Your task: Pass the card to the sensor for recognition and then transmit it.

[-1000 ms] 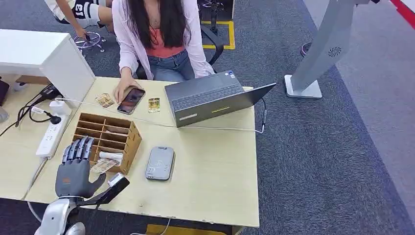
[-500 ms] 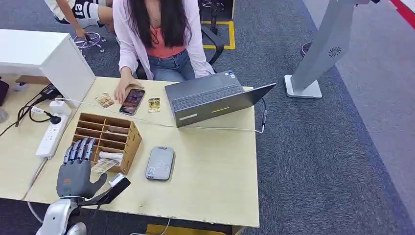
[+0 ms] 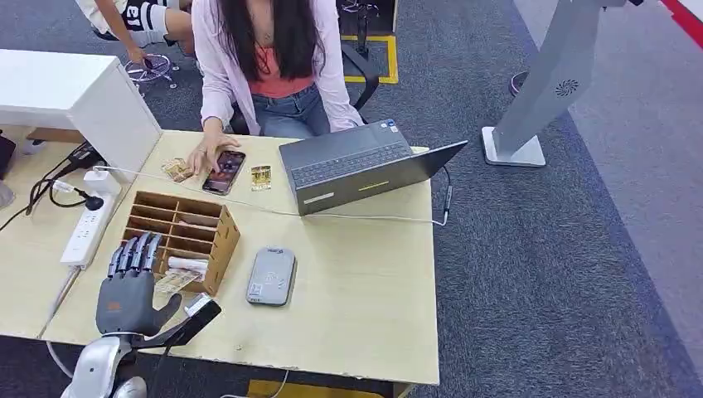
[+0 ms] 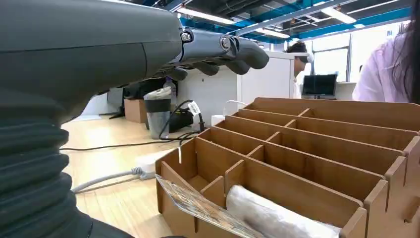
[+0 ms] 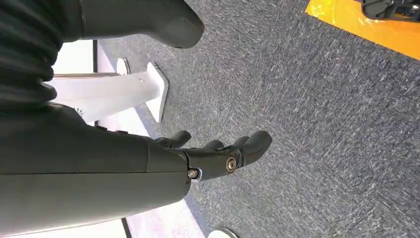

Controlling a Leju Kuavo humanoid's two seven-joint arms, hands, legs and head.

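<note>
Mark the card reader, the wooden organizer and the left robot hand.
card reader (image 3: 270, 276), head view, middle of its grey top.
wooden organizer (image 3: 228, 237), head view, right side wall.
left robot hand (image 3: 124, 294), head view, back of the palm.

Pale wood table (image 3: 365, 274) under a brown divided organiser (image 3: 186, 228); grey card sensor (image 3: 271, 276); patterned gold-toned card (image 3: 176, 281); dark grey laptop (image 3: 356, 166); white power strip (image 3: 85, 234); dark grey left hand (image 3: 126, 286); speckled blue-grey carpet (image 3: 539, 249), right.
</note>
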